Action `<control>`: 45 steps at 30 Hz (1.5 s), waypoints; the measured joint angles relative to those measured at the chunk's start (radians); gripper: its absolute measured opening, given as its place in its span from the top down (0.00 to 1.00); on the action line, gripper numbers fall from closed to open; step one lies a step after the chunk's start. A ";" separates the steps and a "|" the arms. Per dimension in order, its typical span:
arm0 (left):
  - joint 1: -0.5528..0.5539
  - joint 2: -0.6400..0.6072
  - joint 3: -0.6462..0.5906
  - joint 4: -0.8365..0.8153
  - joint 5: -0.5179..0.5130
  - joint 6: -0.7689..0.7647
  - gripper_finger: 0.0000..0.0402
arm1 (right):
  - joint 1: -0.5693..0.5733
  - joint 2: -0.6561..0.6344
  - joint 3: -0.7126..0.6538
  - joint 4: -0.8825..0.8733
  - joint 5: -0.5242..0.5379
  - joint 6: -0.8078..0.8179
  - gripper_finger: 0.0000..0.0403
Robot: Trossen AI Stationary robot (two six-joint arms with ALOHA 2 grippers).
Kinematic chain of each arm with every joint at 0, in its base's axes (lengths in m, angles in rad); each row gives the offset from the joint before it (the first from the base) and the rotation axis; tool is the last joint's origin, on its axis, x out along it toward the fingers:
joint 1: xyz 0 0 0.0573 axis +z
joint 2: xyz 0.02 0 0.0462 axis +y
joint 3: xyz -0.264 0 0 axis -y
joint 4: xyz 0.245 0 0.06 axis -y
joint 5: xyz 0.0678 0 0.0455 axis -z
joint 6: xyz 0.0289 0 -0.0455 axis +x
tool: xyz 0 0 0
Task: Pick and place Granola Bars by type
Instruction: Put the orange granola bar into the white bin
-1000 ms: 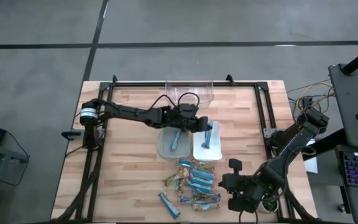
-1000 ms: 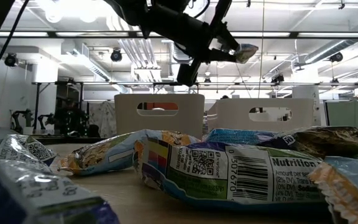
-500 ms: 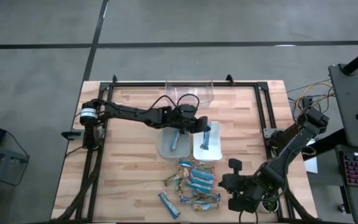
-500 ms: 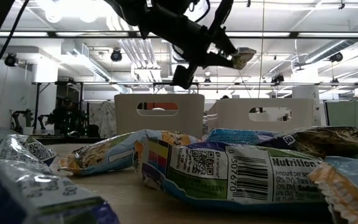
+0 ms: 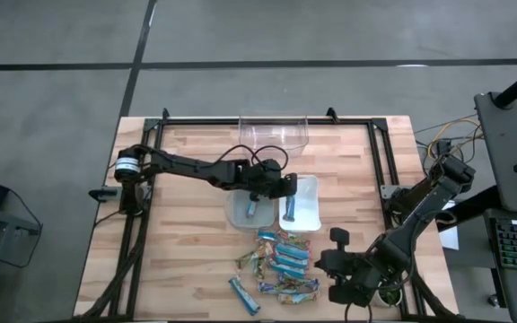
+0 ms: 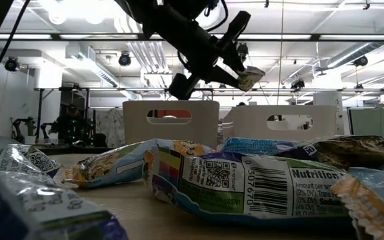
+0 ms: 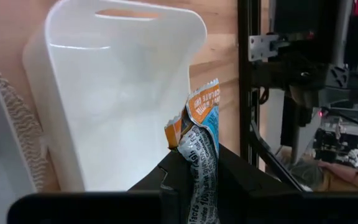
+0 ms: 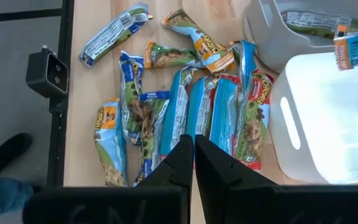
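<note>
Looking across the table, you see the pile of Granola Bars nearest, shiny blue and greenish-gold wrappers, beside the clenched, empty right gripper. Farther on, your left gripper grasps one crinkled blue-and-orange bar above the white bin.

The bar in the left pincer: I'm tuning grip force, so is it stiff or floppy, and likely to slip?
The bar probably has a fairly stiff core: it juts out of the left pincer without drooping. Its crimped end looks thin and crinkly, so it likely bends easily. The glossy wrapper may be slippery, so pinching only that end could let it slide.
</note>
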 joint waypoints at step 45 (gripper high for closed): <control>0.011 0.000 0.029 -0.070 -0.025 0.011 0.71 | 0.001 0.000 0.000 0.000 0.001 -0.015 0.98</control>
